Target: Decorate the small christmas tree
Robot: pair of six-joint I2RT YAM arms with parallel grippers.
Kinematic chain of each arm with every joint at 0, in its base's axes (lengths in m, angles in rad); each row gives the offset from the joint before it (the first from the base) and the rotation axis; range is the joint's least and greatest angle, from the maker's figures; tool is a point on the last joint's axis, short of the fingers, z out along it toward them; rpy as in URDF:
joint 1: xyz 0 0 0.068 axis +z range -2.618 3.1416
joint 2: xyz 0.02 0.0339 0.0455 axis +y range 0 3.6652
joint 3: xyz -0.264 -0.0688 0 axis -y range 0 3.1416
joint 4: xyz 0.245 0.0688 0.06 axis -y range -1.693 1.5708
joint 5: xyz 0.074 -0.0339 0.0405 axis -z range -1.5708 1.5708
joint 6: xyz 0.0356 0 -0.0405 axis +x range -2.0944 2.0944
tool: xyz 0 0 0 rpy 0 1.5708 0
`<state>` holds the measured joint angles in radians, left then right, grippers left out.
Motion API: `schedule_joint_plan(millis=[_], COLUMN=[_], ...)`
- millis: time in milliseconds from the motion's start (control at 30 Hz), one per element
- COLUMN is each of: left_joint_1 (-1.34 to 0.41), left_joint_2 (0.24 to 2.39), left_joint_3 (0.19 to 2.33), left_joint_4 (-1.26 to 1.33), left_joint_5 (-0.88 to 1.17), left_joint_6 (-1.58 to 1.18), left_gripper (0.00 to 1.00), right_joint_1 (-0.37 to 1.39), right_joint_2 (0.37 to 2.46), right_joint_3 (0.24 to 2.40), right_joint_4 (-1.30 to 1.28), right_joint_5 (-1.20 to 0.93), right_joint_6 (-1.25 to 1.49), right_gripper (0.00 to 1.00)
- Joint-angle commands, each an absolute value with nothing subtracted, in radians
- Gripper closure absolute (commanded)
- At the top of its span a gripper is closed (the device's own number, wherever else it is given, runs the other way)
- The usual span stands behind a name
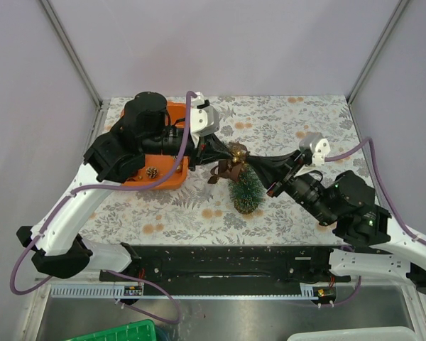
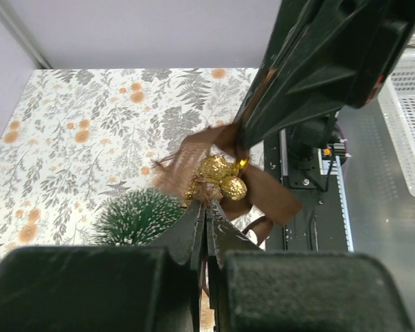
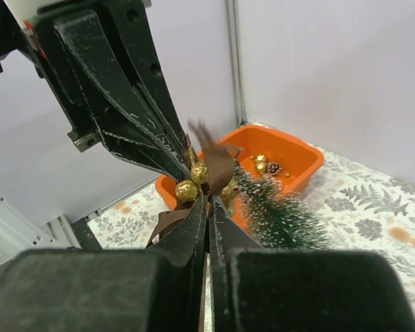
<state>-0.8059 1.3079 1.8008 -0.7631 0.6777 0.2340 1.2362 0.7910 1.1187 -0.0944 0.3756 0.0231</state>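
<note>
Gripping, left side: the left gripper point(image 2: 205, 206) has its jaws pressed together on the gold-and-brown bow point(image 2: 221, 178), tips against the gold balls. It holds the bow at the tip of the tree, judged so that it can be seated there.
Right side: the right gripper point(image 3: 207, 204) is fully narrowed too, tips at the brown ribbon. Whether ribbon is caught between them cannot be told. Judged a second pinch to steady the bow.
Tree position: the tree point(image 1: 246, 188) sits near the middle of the table point(image 1: 305, 128), between the two grippers, tip toward 12 o'clock. It seems to lean in the right wrist view; how far cannot be told.
Bow position: at 12 o'clock of the tree, on or just above the top bristles; whether it is fastened cannot be told.
Approach: left arm from 10 o'clock, right arm from 3 o'clock, so the arms do not cross.
Tray: the orange tray point(image 1: 172, 181) lies at 9 o'clock of the tree with a pine cone point(image 1: 153, 172) in it, stock near the left arm.
Stage: first decoration, judged not yet released.
Risk: the tree looks light; a sideways pull on the ribbon could tip it.
</note>
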Motion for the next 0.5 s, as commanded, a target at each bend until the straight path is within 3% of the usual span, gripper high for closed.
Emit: schedule_joint_plan(millis=[0, 300, 367, 400, 467], left_joint_1=[-0.821, -0.851, -0.856, -0.859, -0.867], left_joint_2=[1.316, 1.310, 1.319, 1.322, 1.330], left_joint_3=[1.839, 1.784, 1.786, 1.787, 1.789], left_joint_4=[-0.703, -0.704, -0.704, -0.706, -0.704], left_joint_5=[0.583, 0.512, 0.499, 0.491, 0.465], left_joint_6=[0.265, 0.334, 0.342, 0.350, 0.368], left_gripper=[0.96, 0.89, 0.83, 0.75, 0.71], right_joint_1=[1.239, 1.239, 1.238, 1.238, 1.238], right_joint_2=[0.750, 0.756, 0.778, 0.788, 0.810], right_joint_3=[1.146, 1.097, 1.094, 1.094, 1.088], right_joint_4=[-0.078, -0.094, -0.087, -0.083, -0.066], right_joint_5=[0.485, 0.572, 0.589, 0.598, 0.617], right_joint_6=[-0.044, -0.086, -0.104, -0.113, -0.139], right_gripper=[1.00, 1.00, 1.00, 1.00, 1.00])
